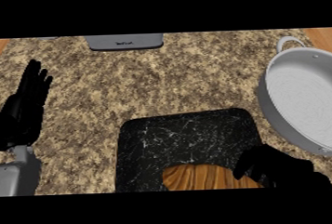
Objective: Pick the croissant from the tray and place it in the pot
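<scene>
The croissant (202, 176) lies at the near edge of the tray (187, 138), brown and ridged, its lower part cut off by the bottom of the view. The right hand (275, 168) comes in from the lower right, and its fingers (242, 169) curl down over the croissant's right end, closing on it (the thumb cannot be made out against the dark tray). The croissant rests on the tray, not lifted. The tray is a black slab with pale veining and rounded corners, sitting in the lower middle of the speckled granite desk (167, 81).

The pot (302, 104) stands just right of the tray, close to its upper right corner but apart from it: a wide, shallow grey vessel with a loop handle at its far rim, nothing inside it.

At the view's left edge the left hand (26, 109) rests with its fingers straight and pointing up, holding nothing, its grey forearm (16, 177) below it. A grey appliance (124, 41) sits at the desk's far edge, well apart from everything else.
</scene>
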